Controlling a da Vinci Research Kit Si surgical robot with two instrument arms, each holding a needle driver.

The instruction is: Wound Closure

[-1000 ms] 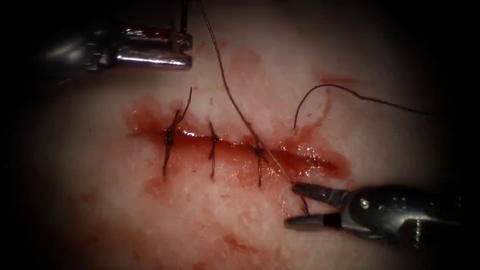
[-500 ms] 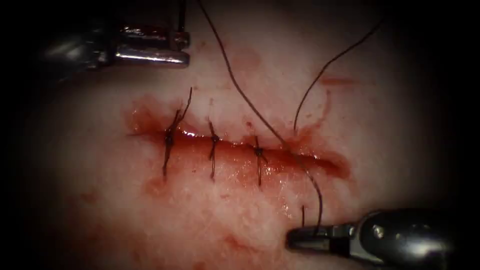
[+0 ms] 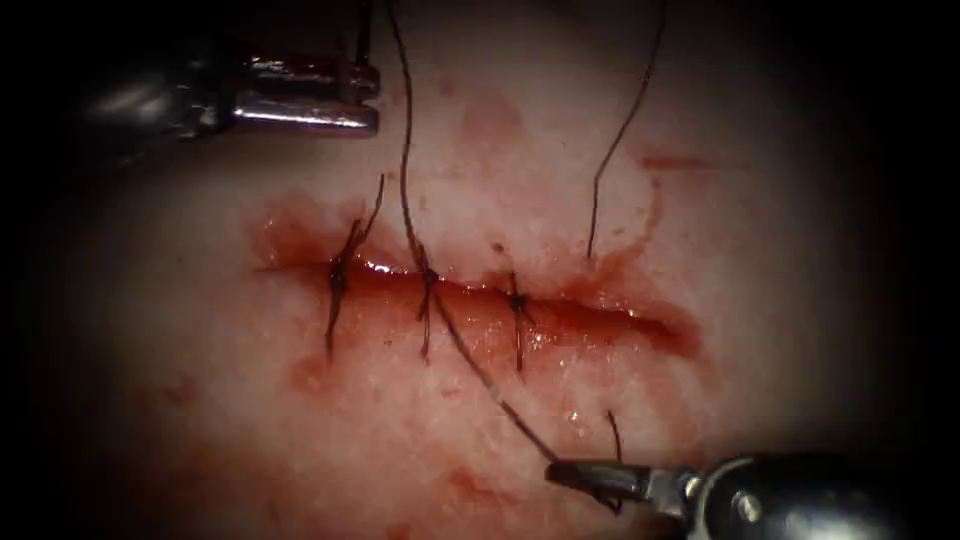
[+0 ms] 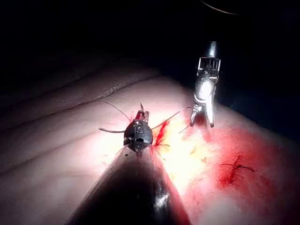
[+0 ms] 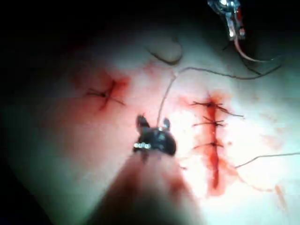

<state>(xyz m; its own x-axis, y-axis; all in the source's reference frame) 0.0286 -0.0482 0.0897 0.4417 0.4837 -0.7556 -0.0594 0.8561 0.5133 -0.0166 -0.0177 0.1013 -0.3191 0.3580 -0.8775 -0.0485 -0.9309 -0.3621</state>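
Cut [image 3: 500,300] in the tissue [image 3: 300,440] is seen running left to right, crossed by three tied stitches [image 3: 428,290]. Thread [image 3: 405,190] is at the open right claw [image 3: 575,475] below the cut, passing up over the middle stitch. Left claw [image 3: 340,100] is clamped above the cut's left end; its contents cannot be told. Needle not made out.

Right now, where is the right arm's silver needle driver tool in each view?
Endoscope view: the right arm's silver tool is at lower right, open at the thin dark thread.
Left wrist view: it stands upright.
Right wrist view: it ends its own shaft.
Shared landmark: the thread reaching its tip.
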